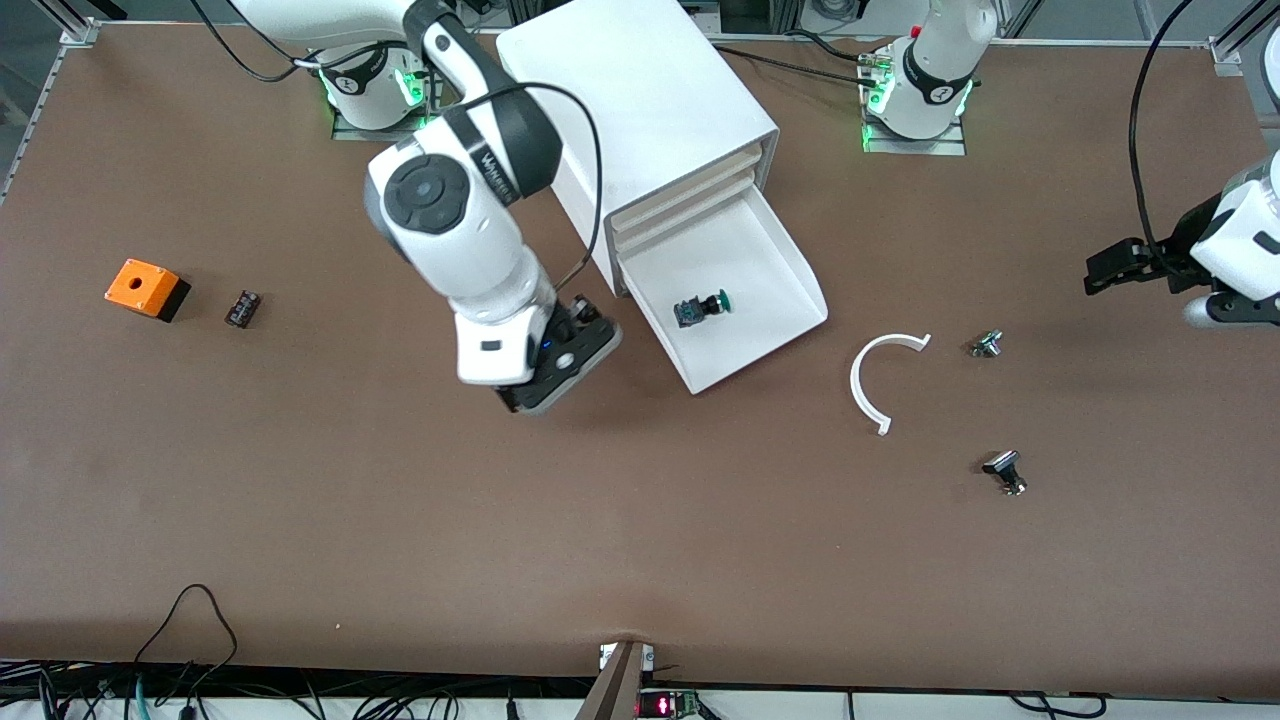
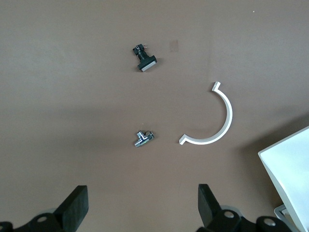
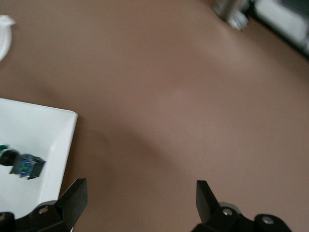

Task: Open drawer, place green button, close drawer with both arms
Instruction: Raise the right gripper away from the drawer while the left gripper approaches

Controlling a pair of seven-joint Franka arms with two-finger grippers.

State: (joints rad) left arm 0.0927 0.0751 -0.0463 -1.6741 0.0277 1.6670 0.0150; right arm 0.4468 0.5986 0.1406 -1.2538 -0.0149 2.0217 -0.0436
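The white cabinet (image 1: 650, 110) stands at the back of the table with its lowest drawer (image 1: 745, 245) pulled out. The green-capped button (image 1: 703, 308) lies on its side in that white tray. In the right wrist view the button (image 3: 21, 164) sits near the drawer's side wall. My right gripper (image 1: 560, 375) (image 3: 140, 203) hangs open and empty over bare table beside the drawer's front corner. My left gripper (image 1: 1105, 272) (image 2: 143, 208) is open and empty above the table at the left arm's end, apart from the drawer corner (image 2: 289, 164).
A white curved strip (image 1: 880, 375) (image 2: 219, 130) lies beside the drawer toward the left arm's end. A silver part (image 1: 986, 345) (image 2: 143, 138) and a black-and-silver part (image 1: 1005, 470) (image 2: 145, 60) lie near it. An orange box (image 1: 146, 288) and a small black part (image 1: 242, 308) sit at the right arm's end.
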